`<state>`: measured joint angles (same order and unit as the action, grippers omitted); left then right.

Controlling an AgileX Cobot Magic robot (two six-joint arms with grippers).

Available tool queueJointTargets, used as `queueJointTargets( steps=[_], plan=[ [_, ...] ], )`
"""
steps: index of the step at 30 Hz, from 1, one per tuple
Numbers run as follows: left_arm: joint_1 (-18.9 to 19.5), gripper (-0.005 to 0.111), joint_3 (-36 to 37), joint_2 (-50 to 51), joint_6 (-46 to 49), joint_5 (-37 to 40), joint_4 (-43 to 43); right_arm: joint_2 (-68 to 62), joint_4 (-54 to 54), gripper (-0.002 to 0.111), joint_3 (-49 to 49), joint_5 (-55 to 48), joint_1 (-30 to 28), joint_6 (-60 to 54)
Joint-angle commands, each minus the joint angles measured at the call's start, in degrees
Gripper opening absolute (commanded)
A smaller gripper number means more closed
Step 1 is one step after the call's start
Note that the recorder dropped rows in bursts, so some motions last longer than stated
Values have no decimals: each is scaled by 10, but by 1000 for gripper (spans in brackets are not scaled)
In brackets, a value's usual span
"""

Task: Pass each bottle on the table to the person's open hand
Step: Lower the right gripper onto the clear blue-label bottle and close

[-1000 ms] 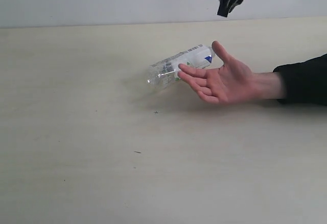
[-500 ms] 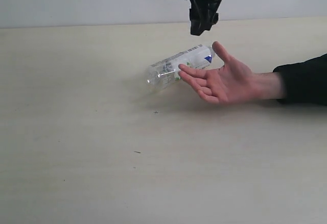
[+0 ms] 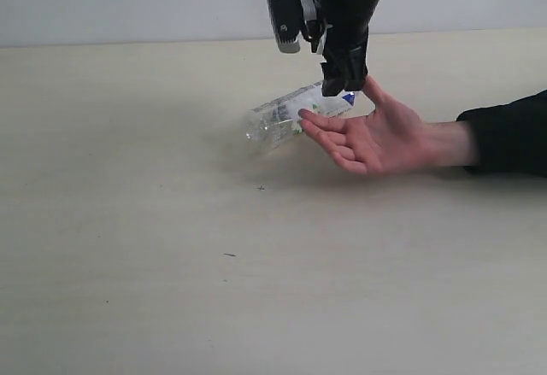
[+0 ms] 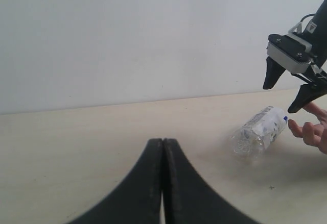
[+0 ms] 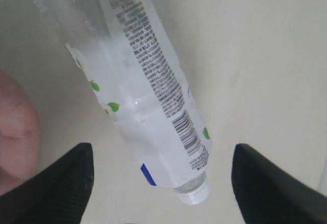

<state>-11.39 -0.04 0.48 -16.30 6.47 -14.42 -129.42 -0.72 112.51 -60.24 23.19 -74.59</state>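
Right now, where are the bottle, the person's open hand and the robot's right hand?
bottle (image 3: 286, 110), exterior view, on its label.
person's open hand (image 3: 386, 140), exterior view, on the palm.
robot's right hand (image 4: 279, 99), left wrist view, midway between its open fingertips.

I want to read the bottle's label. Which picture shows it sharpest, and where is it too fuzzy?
Right wrist view: the bottle fills the picture and its barcode and lines of print are clear, though the letters are tiny. Exterior view: the bottle is small and the label is just a pale smear. Left wrist view: it is small and soft there too.
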Motion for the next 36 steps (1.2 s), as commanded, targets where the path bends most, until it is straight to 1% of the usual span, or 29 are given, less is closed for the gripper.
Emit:
queueJointTargets(
  steps=[1, 3, 15, 32, 36],
  plan=[
    [1, 0, 0, -1, -4, -1, 0, -22, -7, 71, -1, 27, 1, -24],
    [1, 0, 0, -1, -4, -1, 0, -29, -13, 70, -1, 44, 1, -28],
    [1, 0, 0, -1, -4, -1, 0, -63, -22, 70, -1, 68, 1, -34],
    [1, 0, 0, -1, -4, -1, 0, -67, -23, 70, -1, 94, 1, -34],
    [1, 0, 0, -1, -4, -1, 0, -69, -45, 70, -1, 96, 1, -34]
  ],
)
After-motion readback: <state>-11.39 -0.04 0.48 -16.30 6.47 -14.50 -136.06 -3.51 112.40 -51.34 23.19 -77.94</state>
